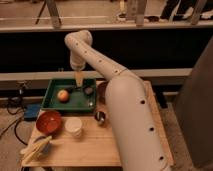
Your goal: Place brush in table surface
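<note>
Brush (83, 90): slim black handle, small round greyish head. Seems to lie flat, approx. parallel to table's far edge, head to the right. It's inside green tray (75, 102) at far-left corner, not on the wood. Table surface (95, 145): pale-brown wood w/ grain, rectangular. Gripper (79, 78) hangs well above brush.

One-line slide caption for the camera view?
Gripper hangs over the green tray, an orange fruit inside; red bowl and white cup sit on the wooden table.
</note>
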